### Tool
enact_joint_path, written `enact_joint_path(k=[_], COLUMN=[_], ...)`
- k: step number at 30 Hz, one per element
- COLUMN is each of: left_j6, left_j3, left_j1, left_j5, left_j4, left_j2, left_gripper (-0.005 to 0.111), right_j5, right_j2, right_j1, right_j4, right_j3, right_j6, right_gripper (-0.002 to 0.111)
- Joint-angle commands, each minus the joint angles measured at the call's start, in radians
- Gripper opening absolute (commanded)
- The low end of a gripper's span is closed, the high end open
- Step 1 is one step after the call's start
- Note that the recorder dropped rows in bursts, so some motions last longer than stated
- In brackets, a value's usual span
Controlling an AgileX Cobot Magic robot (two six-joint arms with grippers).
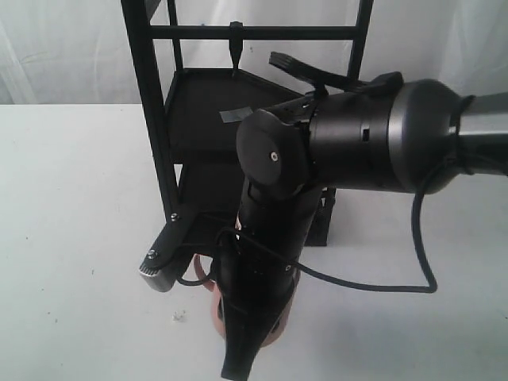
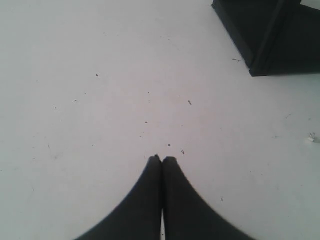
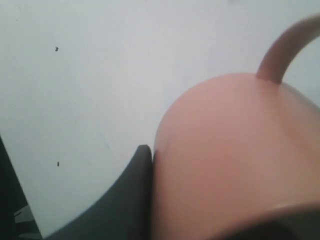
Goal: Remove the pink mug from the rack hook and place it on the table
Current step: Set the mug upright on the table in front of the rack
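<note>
A black frame rack (image 1: 155, 119) stands ahead of my left claw (image 2: 161, 160) and off to one side, its bottom corner (image 2: 265, 35) well apart from my fingertips. It carries an upper shelf (image 1: 198, 99) and a lower shelf (image 1: 202, 186), both dark trays. A short strip of grey tape (image 1: 236, 116) lies on the upper one, near its front edge. Tiny dark specks (image 2: 189, 102) lie scattered just beyond my claw, the nearest almost at its tip. A small white crumb (image 2: 312, 136) sits farther out on the rack's side. A white curtain (image 1: 63, 48) hangs behind the rack, farthest from me.
</note>
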Motion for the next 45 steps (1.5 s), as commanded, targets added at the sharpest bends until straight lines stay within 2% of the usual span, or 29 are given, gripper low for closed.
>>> enact_joint_path(k=[1, 24, 45], left_j6=[0.000, 0.000, 0.000], left_j3=[0.002, 0.002, 0.002], left_j1=[-0.002, -0.002, -0.002], left_j5=[-0.001, -0.001, -0.001], left_j4=[-0.009, -0.009, -0.009], left_j2=[-0.005, -0.005, -0.005], left_gripper=[0.000, 0.000, 0.000], right_j5=[-0.030, -0.073, -0.061], right_j2=[-0.002, 0.116, 0.120], right_j1=[0.006, 0.006, 0.006], right_j4=[0.014, 0.012, -0.040], right_j3=[-0.008, -0.008, -0.018], right_j6=[0.002, -0.020, -0.001], right_gripper=[0.000, 0.000, 0.000])
